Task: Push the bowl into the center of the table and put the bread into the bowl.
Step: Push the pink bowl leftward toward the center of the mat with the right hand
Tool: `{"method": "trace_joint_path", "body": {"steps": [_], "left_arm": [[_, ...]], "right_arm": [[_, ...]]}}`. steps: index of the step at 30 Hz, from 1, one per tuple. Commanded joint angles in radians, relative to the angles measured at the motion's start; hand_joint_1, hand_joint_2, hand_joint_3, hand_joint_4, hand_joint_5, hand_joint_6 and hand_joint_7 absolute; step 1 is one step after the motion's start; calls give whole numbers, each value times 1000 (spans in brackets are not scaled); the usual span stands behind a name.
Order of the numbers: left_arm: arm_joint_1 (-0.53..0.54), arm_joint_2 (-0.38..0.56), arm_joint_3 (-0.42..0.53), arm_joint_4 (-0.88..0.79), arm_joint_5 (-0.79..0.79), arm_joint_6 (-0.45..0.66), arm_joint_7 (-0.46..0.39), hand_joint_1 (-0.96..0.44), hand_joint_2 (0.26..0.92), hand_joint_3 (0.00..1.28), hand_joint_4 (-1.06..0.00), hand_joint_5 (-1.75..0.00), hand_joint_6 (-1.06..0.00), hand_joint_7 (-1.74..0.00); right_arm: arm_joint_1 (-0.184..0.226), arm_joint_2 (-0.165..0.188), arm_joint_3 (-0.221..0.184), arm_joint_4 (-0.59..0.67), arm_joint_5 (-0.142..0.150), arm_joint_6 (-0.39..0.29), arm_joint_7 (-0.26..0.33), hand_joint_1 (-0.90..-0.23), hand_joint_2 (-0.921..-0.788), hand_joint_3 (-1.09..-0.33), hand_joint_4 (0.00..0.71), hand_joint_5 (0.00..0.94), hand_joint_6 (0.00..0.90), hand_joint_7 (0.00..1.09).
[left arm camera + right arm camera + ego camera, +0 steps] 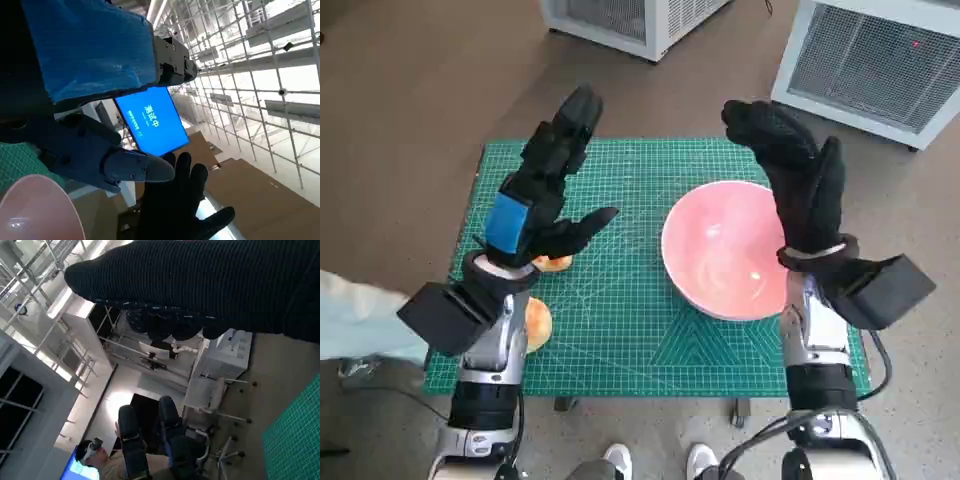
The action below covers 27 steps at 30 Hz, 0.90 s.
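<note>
A pink bowl point(725, 250) sits on the right half of the green cutting mat point(620, 310), and its rim point(30, 207) shows in the left wrist view. Two pieces of bread lie at the mat's left: one point(553, 263) peeks out under my left hand, another point(537, 323) lies beside my left forearm. My left hand point(545, 190) is raised above the mat's left side, fingers spread, holding nothing. My right hand point(798, 175) is raised above the bowl's right rim, fingers apart and empty; it also appears in the left wrist view point(177, 210).
White cabinets point(860, 50) stand on the floor beyond the table. Shoes point(655, 460) show at the near edge, and a pale sleeve point(350, 315) at the left. A seated person point(100, 455) appears in the right wrist view.
</note>
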State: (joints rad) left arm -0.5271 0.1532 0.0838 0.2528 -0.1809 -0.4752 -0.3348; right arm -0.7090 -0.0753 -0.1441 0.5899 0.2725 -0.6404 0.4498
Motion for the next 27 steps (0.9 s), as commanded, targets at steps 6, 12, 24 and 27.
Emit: {"method": "trace_joint_path", "body": {"steps": [6,12,24,27], "left_arm": [[-3,9,6,-18,-17,12,-11,-467,921,260,-167,-7,-168,-167],[-3,13,7,-16,-21,13,-15,-469,921,260,-167,-6,-163,-177],[-2,15,11,-11,-26,15,-24,-473,921,253,-168,-1,-95,-315],[-1,15,12,-9,-26,14,-25,-474,921,252,-169,-1,-81,-341]], "right_arm": [[38,5,2,-4,1,16,-3,-651,-921,-701,254,0,124,494],[40,6,3,-7,0,18,-6,-648,-921,-700,254,0,124,493],[46,4,1,-12,3,20,-7,-645,-921,-700,252,0,125,492],[46,4,-1,-9,5,19,-5,-647,-921,-700,253,0,126,492]]}}
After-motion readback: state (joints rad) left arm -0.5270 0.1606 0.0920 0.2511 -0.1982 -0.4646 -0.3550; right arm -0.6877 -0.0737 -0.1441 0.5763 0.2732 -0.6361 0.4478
